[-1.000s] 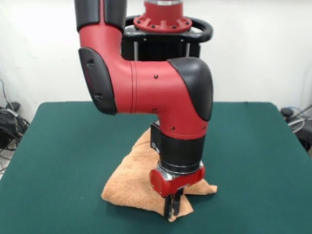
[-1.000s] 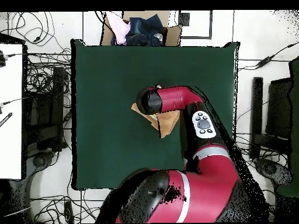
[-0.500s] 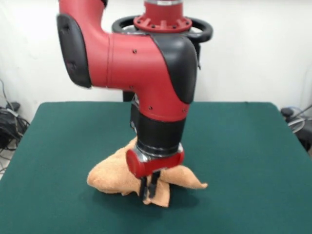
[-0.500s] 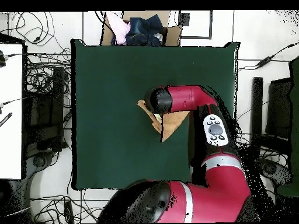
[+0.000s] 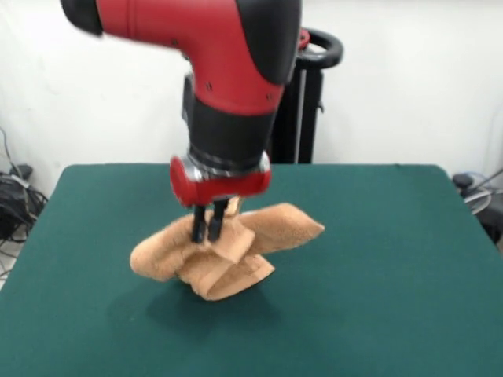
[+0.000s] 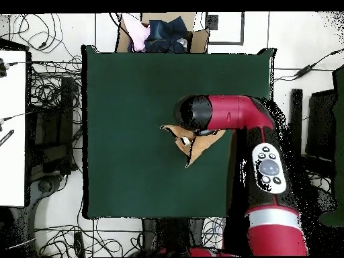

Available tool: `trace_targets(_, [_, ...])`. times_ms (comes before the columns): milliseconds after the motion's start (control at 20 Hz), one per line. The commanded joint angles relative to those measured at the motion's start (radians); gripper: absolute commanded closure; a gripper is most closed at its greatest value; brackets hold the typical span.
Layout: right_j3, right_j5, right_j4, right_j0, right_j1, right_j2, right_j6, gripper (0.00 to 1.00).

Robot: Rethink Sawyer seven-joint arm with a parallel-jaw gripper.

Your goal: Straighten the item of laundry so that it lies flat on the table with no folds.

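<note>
— Where is the towel point(image 5: 224, 251)?
— Bunched under the gripper point(image 5: 207, 229), which pinches its top fold; lower folds hang above the table point(image 5: 377, 267).
— And the arm point(image 5: 228, 86)?
— Wrist points straight down from above.

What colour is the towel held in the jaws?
Light orange-tan, plain; the towel shows best in the front view.

Big dark green desk point(image 5: 393, 259), felt-looking top. Only thing over it is the orange-tan towel point(image 5: 228, 255), all bunched up and folded near the middle, its lower folds hanging clear of the green and all of it lifted off the surface.
</note>
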Motion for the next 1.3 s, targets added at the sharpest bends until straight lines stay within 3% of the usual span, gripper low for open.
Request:
trace_targets(50, [0.126,0.111,0.034,-0.028,-0.113,-0.018,0.039,1.00])
trace_targets(1300, [0.330,0.150,0.056,-0.084,-0.353,-0.024,0.047,1.00])
